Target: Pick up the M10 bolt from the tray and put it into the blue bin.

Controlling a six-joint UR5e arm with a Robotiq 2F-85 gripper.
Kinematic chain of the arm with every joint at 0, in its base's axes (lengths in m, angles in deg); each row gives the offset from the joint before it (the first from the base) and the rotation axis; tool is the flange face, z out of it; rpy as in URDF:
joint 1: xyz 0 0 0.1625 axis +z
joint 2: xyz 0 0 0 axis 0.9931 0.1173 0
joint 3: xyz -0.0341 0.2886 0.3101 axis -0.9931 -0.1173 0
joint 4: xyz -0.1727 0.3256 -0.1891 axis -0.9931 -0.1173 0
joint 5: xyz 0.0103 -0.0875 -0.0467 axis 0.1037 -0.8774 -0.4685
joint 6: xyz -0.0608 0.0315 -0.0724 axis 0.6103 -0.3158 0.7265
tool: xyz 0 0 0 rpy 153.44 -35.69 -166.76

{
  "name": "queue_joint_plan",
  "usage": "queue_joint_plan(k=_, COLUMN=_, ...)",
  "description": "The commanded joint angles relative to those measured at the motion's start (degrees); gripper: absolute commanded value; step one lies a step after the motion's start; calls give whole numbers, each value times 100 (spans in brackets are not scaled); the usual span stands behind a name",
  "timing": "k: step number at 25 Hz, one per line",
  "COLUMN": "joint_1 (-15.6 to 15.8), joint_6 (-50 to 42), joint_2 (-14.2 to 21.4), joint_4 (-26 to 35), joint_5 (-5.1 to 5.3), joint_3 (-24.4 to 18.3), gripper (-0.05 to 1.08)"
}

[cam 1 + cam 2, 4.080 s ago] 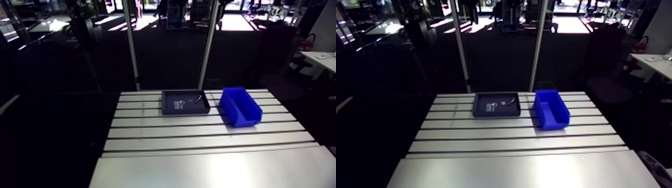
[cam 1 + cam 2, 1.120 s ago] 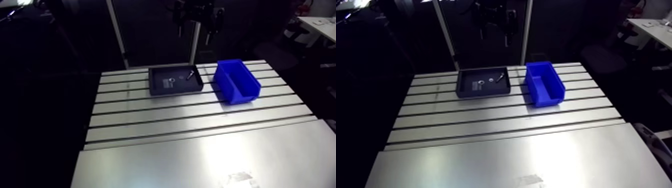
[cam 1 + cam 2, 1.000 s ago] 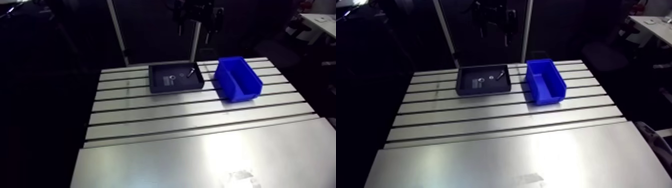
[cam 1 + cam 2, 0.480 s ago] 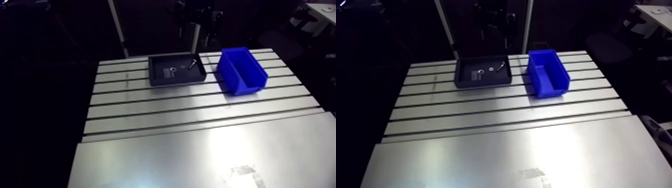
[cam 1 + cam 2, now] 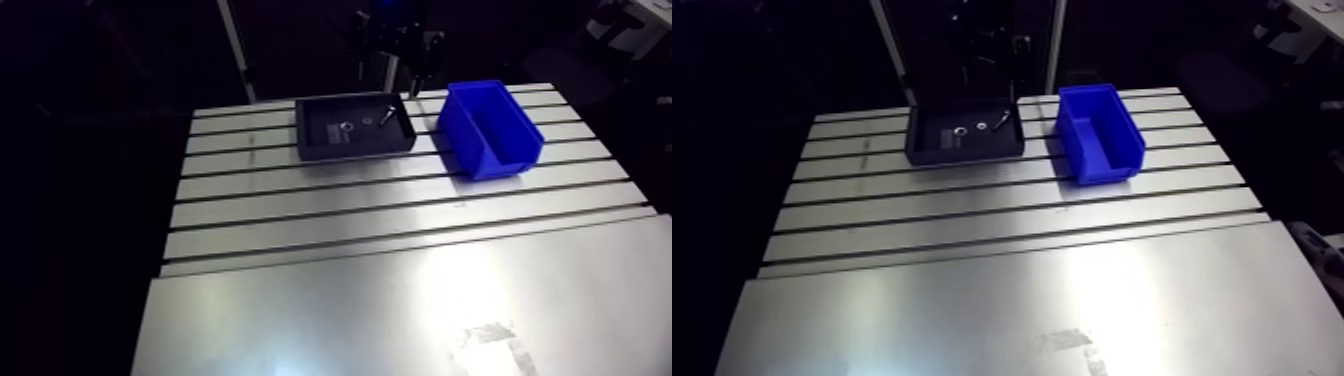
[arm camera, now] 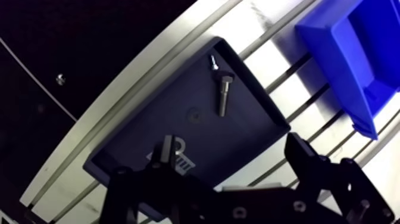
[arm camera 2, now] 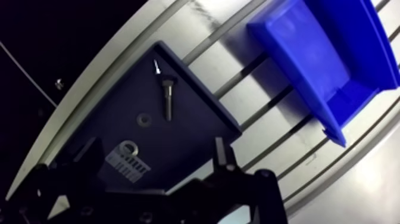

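The M10 bolt (image 6: 222,92) lies flat on the floor of a dark tray (image 6: 247,125), near the tray's corner on the blue bin's side. The open-topped blue bin (image 6: 357,53) stands beside the tray on the slotted table and holds nothing that I can see. My gripper (image 6: 232,152) hangs open above the tray with nothing between its fingers. The bolt lies ahead of the fingertips (image 6: 166,146), apart from them. In the arm view the gripper (image 5: 393,48) is over the tray's (image 5: 353,147) far edge, and the bin (image 5: 490,128) is to the right.
The tray also holds a small screw (image 6: 212,61), a washer (image 6: 193,117), a nut (image 6: 178,145) and a white label (image 6: 185,164). The table's far edge (image 6: 107,101) runs just past the tray. The slotted aluminium table (image 5: 400,290) stretches toward the camera.
The arm view has shifted with the arm. The gripper, out of view earliest, has come down from the top toward the tray's far side. Tray, bolt and bin have not moved.
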Motion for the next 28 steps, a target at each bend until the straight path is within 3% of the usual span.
queue_joint_plan(k=1, joint_1=0, joint_6=13, joint_2=-149, joint_4=-166, joint_5=12, joint_3=43, gripper=1)
queue_joint_plan(k=12, joint_1=-9, joint_6=13, joint_2=-299, joint_4=-166, joint_5=3, joint_3=8, gripper=6)
queue_joint_plan(k=24, joint_1=0, joint_6=13, joint_2=-308, joint_4=-175, joint_5=-6, joint_3=17, gripper=31)
queue_joint_plan(k=28, joint_1=-35, joint_6=40, joint_2=-352, joint_4=-210, joint_5=3, joint_3=8, gripper=35)
